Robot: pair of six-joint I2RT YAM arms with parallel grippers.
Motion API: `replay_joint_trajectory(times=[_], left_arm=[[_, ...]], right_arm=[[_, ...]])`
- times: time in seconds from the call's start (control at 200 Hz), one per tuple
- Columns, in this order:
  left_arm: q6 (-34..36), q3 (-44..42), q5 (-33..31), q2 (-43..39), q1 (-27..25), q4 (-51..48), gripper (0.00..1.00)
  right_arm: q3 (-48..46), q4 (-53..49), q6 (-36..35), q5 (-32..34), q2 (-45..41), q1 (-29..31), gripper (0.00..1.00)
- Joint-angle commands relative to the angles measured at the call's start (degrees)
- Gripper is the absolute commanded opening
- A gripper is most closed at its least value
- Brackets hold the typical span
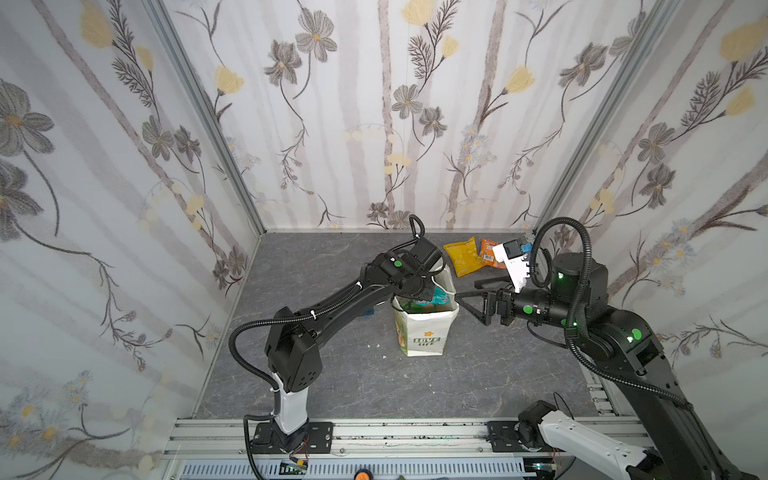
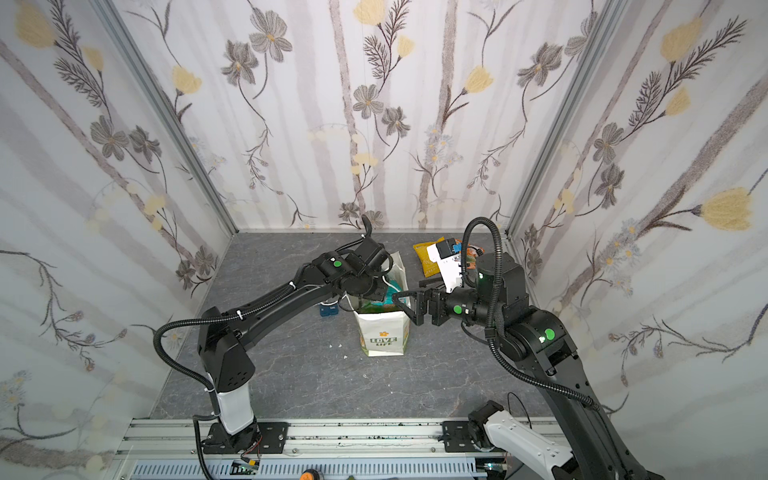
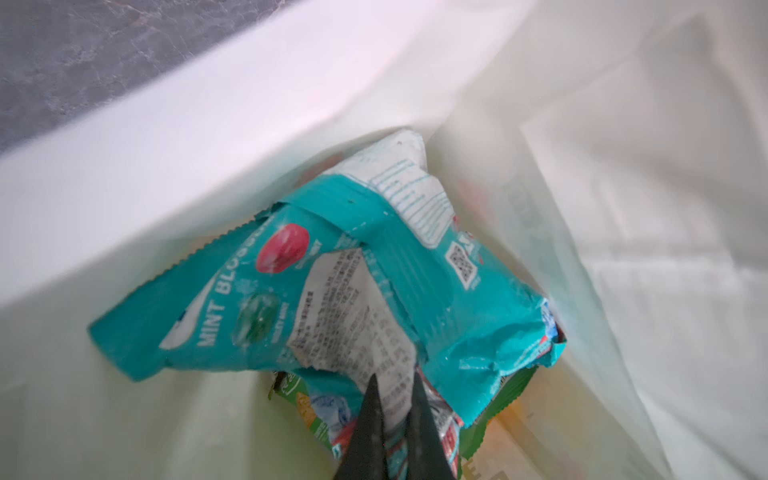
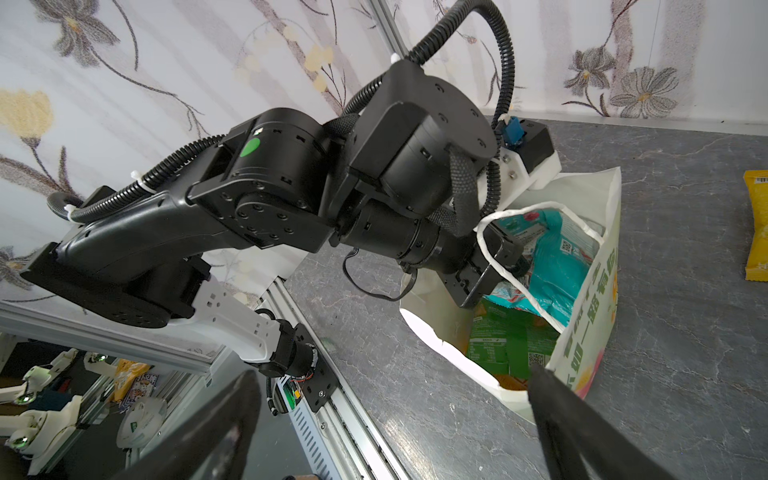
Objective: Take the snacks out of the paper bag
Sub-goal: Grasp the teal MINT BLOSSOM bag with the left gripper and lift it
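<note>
Bright, soft, even light is being spread throughout; only faint shadows are being cast on the table [image 1: 332, 374]. In both top views the walls [image 1: 124, 166] are being bowed toward the edges. Around the left pincer [image 3: 394, 372] the paper bag [image 3: 291, 104] is being washed out and blurred, while the teal packet [image 3: 478, 291] is being shown fairly sharp. The fingers [image 4: 582, 415] of the right pincer [image 4: 390, 372] are being rendered out of focus.

My left pincer [image 3: 394, 372] is cut off at the picture's edge inside the bag [image 3: 166, 158], the green packet [image 3: 514, 383] lies mostly buried under the teal packet [image 3: 457, 307] (its print too blurred to read), and the yellow packet [image 4: 756, 232] runs off my right wrist view.
</note>
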Motion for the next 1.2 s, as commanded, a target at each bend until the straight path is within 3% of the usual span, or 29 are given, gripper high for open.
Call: replay_joint_trajectory(times=[0.0, 1.194], left_arm=[[1.1, 1.6, -3.5, -1.1, 0.0, -0.7, 0.0], [4.1, 12.8, -6.2, -5.5, -0.4, -5.7, 0.0]], right_arm=[[0.0, 2.7, 0.1, 0.6, 0.0, 0.1, 0.99], [-0.2, 4.7, 1.8, 3.0, -1.1, 0.1, 0.99]])
